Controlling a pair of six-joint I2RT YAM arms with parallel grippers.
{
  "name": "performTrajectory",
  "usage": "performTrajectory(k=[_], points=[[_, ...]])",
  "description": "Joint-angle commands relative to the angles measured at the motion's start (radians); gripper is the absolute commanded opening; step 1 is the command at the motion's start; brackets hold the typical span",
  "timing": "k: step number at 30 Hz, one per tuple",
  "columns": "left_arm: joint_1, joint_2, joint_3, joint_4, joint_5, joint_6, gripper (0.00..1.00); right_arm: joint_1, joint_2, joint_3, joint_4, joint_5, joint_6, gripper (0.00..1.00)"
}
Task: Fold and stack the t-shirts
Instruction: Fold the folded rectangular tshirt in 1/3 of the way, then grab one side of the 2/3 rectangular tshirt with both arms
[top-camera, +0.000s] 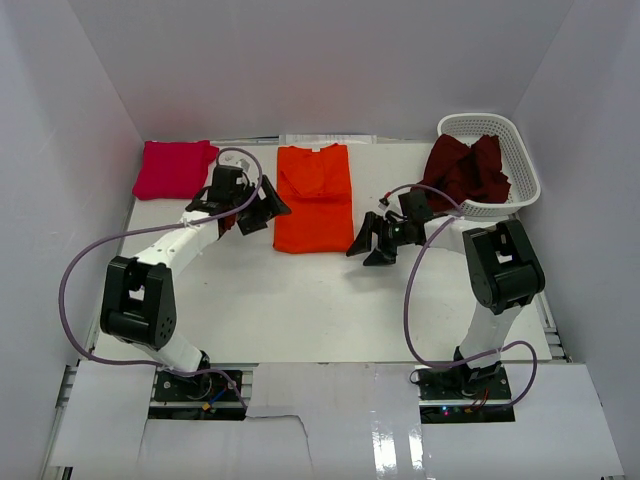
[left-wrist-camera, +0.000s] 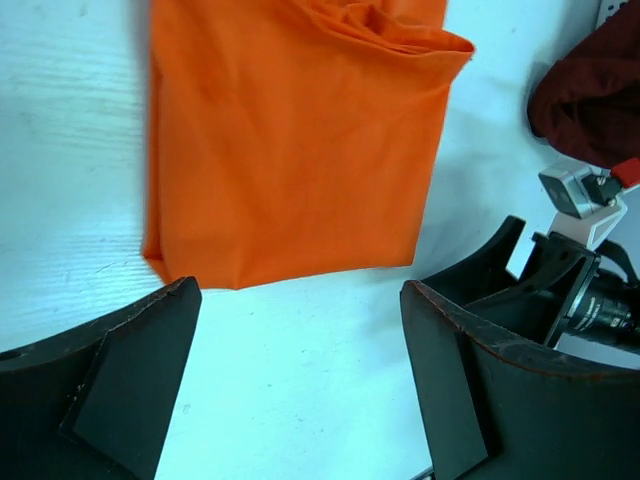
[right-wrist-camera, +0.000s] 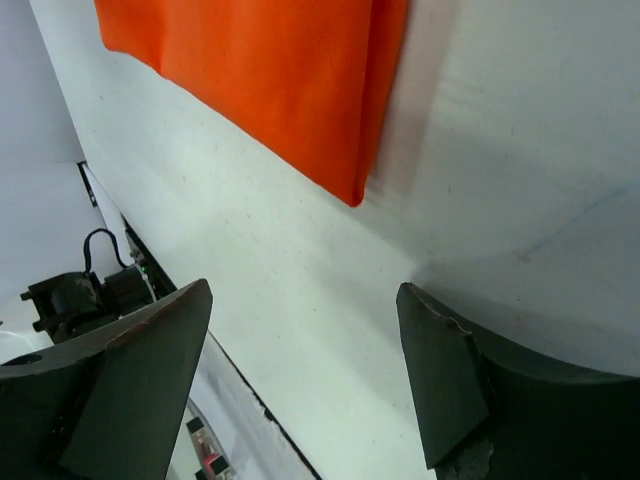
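Both sets of jaws are standing spread and empty. Left gripper (top-camera: 243, 212) and right gripper (top-camera: 370, 250) are flanking the orange tee (top-camera: 313, 200), lying folded mid-table. Magenta tee (top-camera: 175, 168) is sitting far left, maroon tee (top-camera: 465, 168) in the basket (top-camera: 523, 165). If you're stacking next, be pinching both near corners evenly.

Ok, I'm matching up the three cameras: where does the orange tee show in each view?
Top external: tee lies mid-table, in the far half.
Left wrist: tee fills the upper middle.
Right wrist: tee runs along the top, one corner pointing down.
Shared landmark: the white table under it.
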Motion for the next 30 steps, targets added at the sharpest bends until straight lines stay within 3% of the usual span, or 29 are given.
performTrajectory(k=[1,6,15,30], points=[[0.038,-0.028,-0.068,0.018,0.102,-0.047,0.92,0.006,-0.041,-0.027,0.057,-0.060,0.037,0.80],[0.055,-0.033,-0.134,0.051,0.111,-0.080,0.92,0.006,0.011,-0.051,0.198,-0.073,0.152,0.78],[0.058,-0.028,-0.181,0.086,0.127,-0.123,0.92,0.007,0.068,-0.103,0.404,0.018,0.281,0.64],[0.058,-0.016,-0.256,0.072,0.030,-0.221,0.90,0.009,0.106,-0.076,0.458,0.114,0.292,0.50]])
